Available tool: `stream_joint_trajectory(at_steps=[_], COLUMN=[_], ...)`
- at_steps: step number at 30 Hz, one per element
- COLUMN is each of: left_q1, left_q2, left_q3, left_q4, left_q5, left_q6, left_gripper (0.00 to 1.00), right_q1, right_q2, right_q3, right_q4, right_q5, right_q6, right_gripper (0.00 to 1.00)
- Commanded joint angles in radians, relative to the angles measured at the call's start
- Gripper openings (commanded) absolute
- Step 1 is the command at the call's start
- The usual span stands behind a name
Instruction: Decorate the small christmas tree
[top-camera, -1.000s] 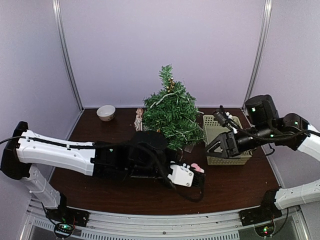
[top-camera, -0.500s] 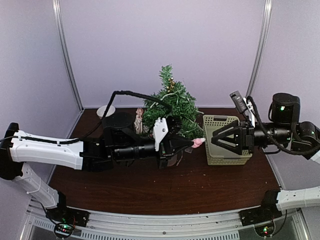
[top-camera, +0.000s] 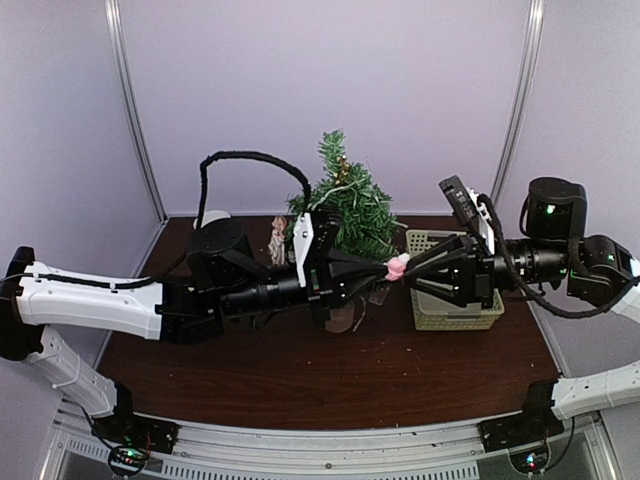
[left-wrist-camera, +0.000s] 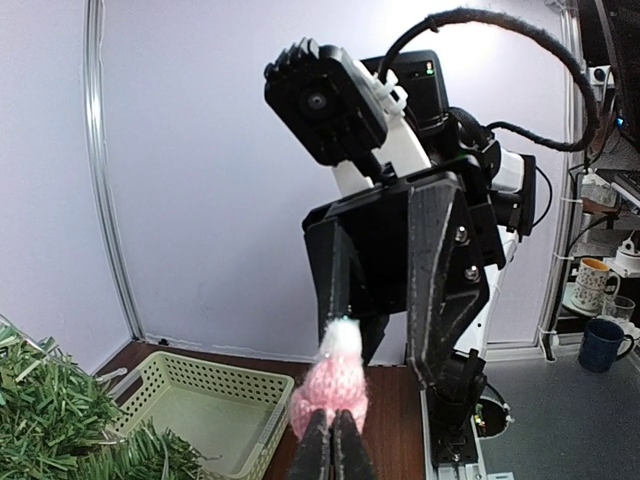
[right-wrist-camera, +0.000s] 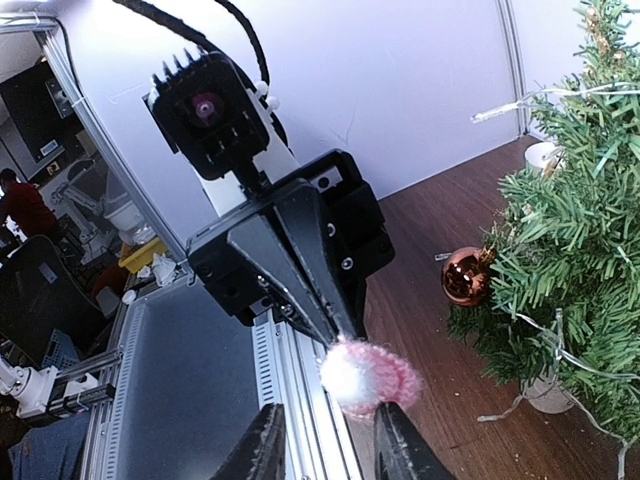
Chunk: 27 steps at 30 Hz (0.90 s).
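1. The left gripper (top-camera: 384, 268) pinches a pink woolly ornament (top-camera: 397, 267) held aloft
2. The right gripper (top-camera: 414, 270), at its 3 o'clock, has its fingers spread around it
3. The small christmas tree (top-camera: 345, 205) stands upright at 12 o'clock

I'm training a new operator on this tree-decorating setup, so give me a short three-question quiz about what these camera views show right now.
1. True or false: the left gripper is shut on the small pink knitted ornament with a white tip.
2. Multiple choice: the pale slatted plastic basket stands A) on the dark wooden table, right of the small green bristly christmas tree; B) left of that tree; C) upside down on top of it.
3. Fill in: a shiny copper-coloured ___ hangs at the tree's lower branches.
Key: 1 true; 2 A; 3 ball.
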Motion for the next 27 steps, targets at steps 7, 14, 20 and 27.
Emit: stream_joint_trajectory(at_steps=[7,14,20,27], left_q1=[0.007,0.007,0.016,0.025], left_q2=[-0.024,-0.029,-0.023,-0.026], left_q3=[-0.022,-0.031,-0.033,-0.036], left_q4=[0.067,0.077,0.081,0.087], left_q5=[0.022,0.040,0.038,0.039], left_q6=[-0.022,-0.024,-0.035,-0.044], left_gripper=[0.00,0.00,0.00,0.00], right_q1=[0.021,0.021,0.021,0.020], right_q2=[0.038,0.028,0.021,0.028], right_q3=[0.056,0.058,0.056,0.057], right_q4=[0.033,0.011,0.011,0.014], right_q5=[-0.005,0.061,0.068,0.065], right_q6=[-0.023,-0.033,-0.036,-0.038], right_gripper=[0.23,0.25,0.06,0.00])
